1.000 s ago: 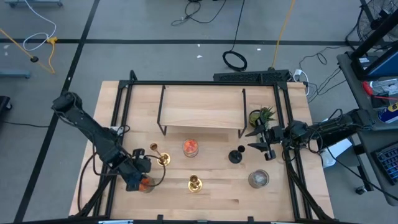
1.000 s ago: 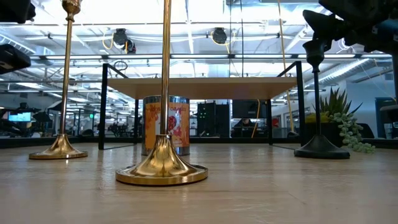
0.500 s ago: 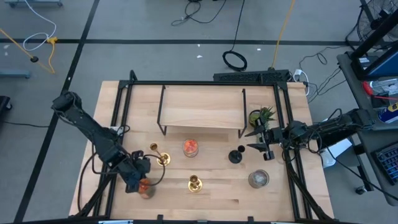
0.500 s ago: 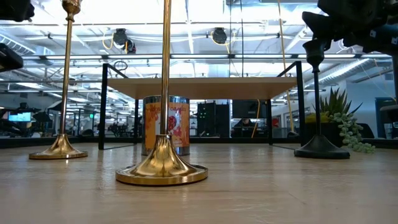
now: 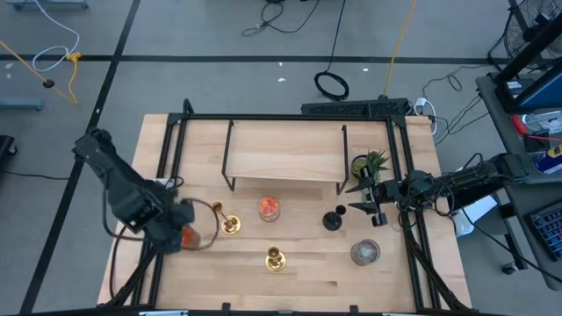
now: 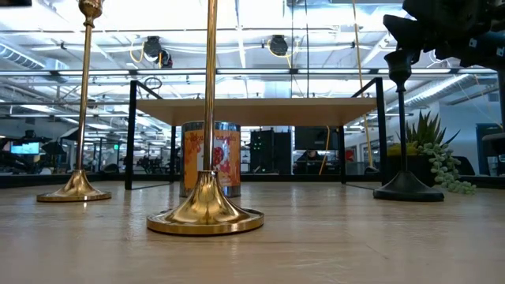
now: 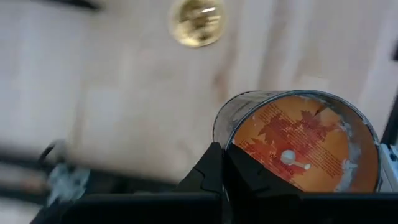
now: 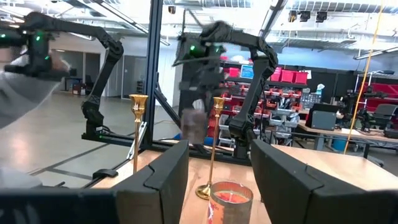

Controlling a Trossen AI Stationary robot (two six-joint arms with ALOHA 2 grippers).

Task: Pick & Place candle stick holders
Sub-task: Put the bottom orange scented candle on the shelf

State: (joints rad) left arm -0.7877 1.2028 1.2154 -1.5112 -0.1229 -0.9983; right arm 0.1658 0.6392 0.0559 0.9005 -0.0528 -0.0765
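Three candle stick holders stand upright on their round bases: a gold one [image 5: 229,224], a second gold one [image 5: 275,258] nearer the front, and a black one [image 5: 332,219]. In the low view these are the left gold holder [image 6: 79,102], the middle gold holder [image 6: 207,118] and the black holder [image 6: 404,126]. My left gripper [image 5: 173,235] is at the table's left, shut on a glass jar candle with orange wax [image 7: 298,149]. My right gripper [image 5: 369,202] stands open just right of the black holder, with nothing between its fingers. My left gripper pinches the jar's glass rim [image 7: 227,138] at one side, one finger outside the wall and the other over the wax. The fingers come from above, pointing down. The jar [image 8: 196,124] hangs upright below them, clear of the table.
A second orange jar candle [image 5: 269,208] stands before the low wooden shelf [image 5: 285,154]. A grey-wax jar [image 5: 365,253] sits at the front right and a small green plant [image 5: 373,163] by the shelf's right end. A black frame [image 5: 176,140] borders the table.
My left gripper has gone up and toward the table's left and far edges, carrying the orange jar candle. The jar stood near the front left and now hangs clear of the table. The gripper has left the low view.
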